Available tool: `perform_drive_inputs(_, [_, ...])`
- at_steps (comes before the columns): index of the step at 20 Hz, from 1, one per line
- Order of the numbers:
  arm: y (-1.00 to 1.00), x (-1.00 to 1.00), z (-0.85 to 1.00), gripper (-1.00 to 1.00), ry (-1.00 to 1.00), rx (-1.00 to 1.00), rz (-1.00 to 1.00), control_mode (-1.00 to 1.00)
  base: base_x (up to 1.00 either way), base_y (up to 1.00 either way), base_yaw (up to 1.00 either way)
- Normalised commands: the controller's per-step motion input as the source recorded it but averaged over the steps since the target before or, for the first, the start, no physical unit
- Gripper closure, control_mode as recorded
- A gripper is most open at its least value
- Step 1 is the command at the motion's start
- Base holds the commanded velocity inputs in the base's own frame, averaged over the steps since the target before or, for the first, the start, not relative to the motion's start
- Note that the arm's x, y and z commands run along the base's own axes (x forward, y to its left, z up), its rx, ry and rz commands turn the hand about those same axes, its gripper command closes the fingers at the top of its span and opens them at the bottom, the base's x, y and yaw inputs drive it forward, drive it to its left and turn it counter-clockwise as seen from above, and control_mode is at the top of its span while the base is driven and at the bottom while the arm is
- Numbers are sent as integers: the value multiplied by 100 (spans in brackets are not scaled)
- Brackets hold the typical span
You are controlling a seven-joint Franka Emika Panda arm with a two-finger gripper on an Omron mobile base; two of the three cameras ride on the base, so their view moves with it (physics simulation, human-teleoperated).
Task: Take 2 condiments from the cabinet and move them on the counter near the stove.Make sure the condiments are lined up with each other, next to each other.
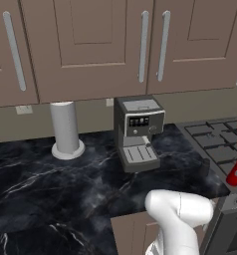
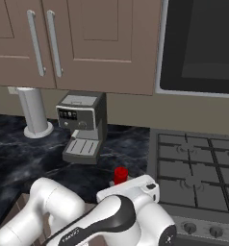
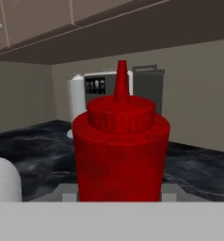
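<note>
Clearly the carry-and-place step is in hand: the gripper (image 2: 122, 185) is closed on the red squeeze bottle (image 3: 121, 150), which fills the middle of the hand view with its narrow cap uppermost. In the right base view the bottle's red top shows just above the hand, over the black counter (image 2: 20, 158), just left of the stove (image 2: 198, 168) and in front of the grey coffee machine (image 2: 82, 127). The bottle stands upright, long axis vertical, nozzle pointing up toward the cabinet (image 2: 102, 43). Whether its base already rests on the counter I cannot tell. By my judgement, the next move calls for lowering it straight down beside the stove without tipping, then releasing, leaving room alongside for the second condiment to line up.
</note>
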Motion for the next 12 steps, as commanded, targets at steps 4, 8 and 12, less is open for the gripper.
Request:
perform_drive_inputs(4, [0, 9, -1, 100, 0, 0, 0, -100, 0, 0, 0])
perform_drive_inputs(8, [0, 11, -2, 100, 0, 0, 0, -100, 0, 0, 0])
perform_drive_inputs(12, [0, 14, -9, 100, 0, 0, 0, -100, 0, 0, 0])
